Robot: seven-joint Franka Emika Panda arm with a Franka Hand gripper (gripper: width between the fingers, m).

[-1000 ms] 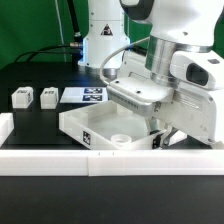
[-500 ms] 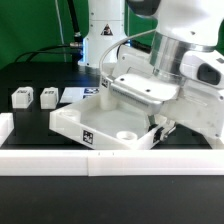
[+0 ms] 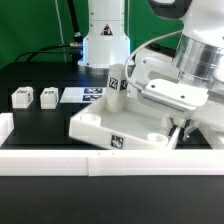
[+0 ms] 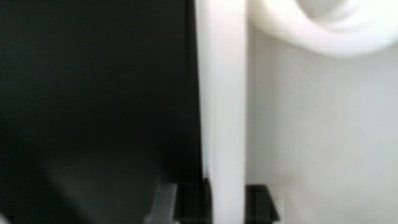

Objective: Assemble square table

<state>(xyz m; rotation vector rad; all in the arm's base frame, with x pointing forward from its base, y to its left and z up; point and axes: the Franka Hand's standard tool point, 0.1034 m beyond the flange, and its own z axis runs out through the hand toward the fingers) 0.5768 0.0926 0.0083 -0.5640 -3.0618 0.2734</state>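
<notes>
Behind the long white border rail (image 3: 60, 160) along the front edge, the large white plastic square tray-like table top (image 3: 100, 128) sits on the black table (image 3: 40, 120), towards the exterior view's right. The arm's two-finger gripper (image 3: 178, 128) is clamped on the top's thin upright side wall (image 4: 222, 100), one dark finger on each face, near a round corner socket (image 4: 329, 30).

Rigid, hollow and probably light, the top looks smooth enough to slip or twist in a pinch. The rim wall is the obvious place to hold it, close to a corner where it should be stiffest.

The tray holds nothing loose. One short white block leg (image 3: 117, 85) bearing a black-and-white tag stands upright at its far corner, apparently seated in a socket. Farther back, two loose legs (image 3: 20, 97) (image 3: 48, 96) lie beside the flat white marker board (image 3: 85, 95), before the robot's white base (image 3: 105, 40).
</notes>
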